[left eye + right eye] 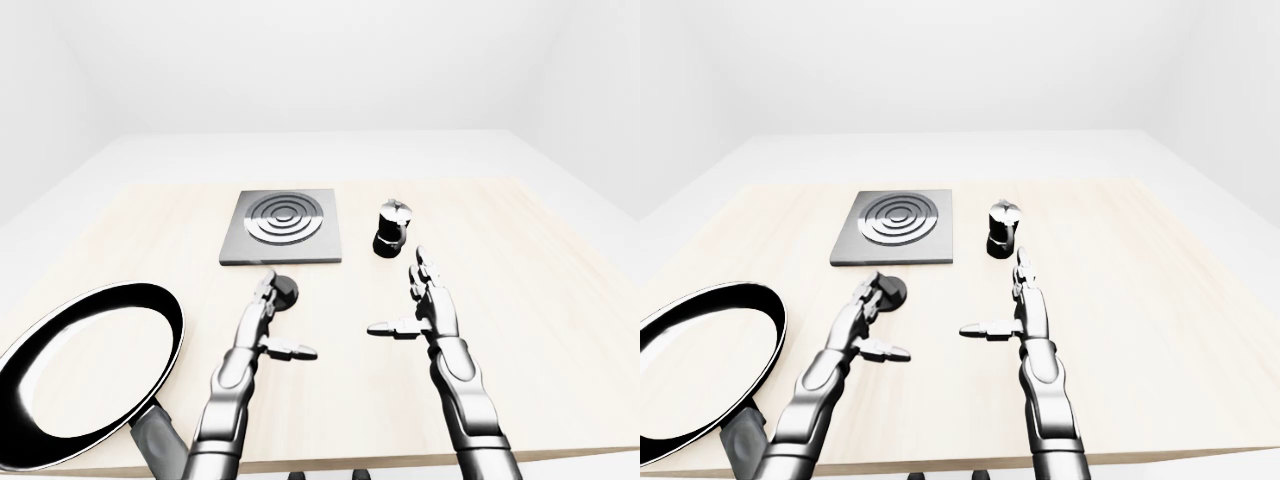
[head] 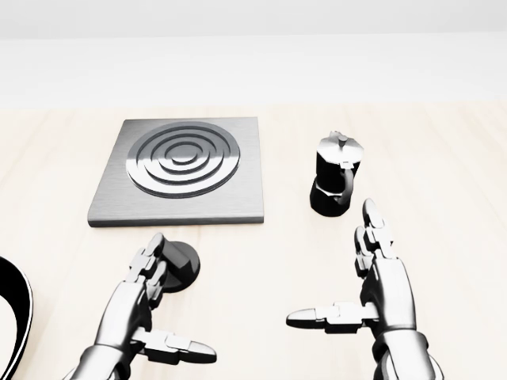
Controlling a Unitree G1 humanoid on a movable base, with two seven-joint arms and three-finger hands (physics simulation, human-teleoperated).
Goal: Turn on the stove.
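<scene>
**Left hand sits at the knob; the right is well off to the side**

The stove [image 2: 181, 170] is a flat grey plate with ringed coils, lying on the table [image 1: 560, 300] toward its far edge and a little left of the middle. Just off the stove's near edge, on the bare wood, sits a small dark round knob [image 2: 181, 264], which I take to be the control for the burner. It lies low and flat, so its axis most likely points straight up out of the table, and turning it would mean a twist about that upright line.

The left hand [image 2: 146, 305] is plainly the nearer one. Its fingers [image 2: 150, 261] are stretched forward and reach the knob's left rim, touching or nearly touching it; the pictures do not settle which. The thumb is spread out to the right, below the knob, so the hand is spread wide and grips nothing. The knob lies just ahead and slightly right of those fingertips.

The right hand [image 2: 380, 293] hovers well apart from the knob, on its right, also spread wide and empty, thumb pointing left. Just beyond its fingertips stands a black coffee pot [image 2: 337, 184], to the right of the stove. A frying pan [image 1: 90, 365] rests at the table's near left corner, clear of both hands.
</scene>
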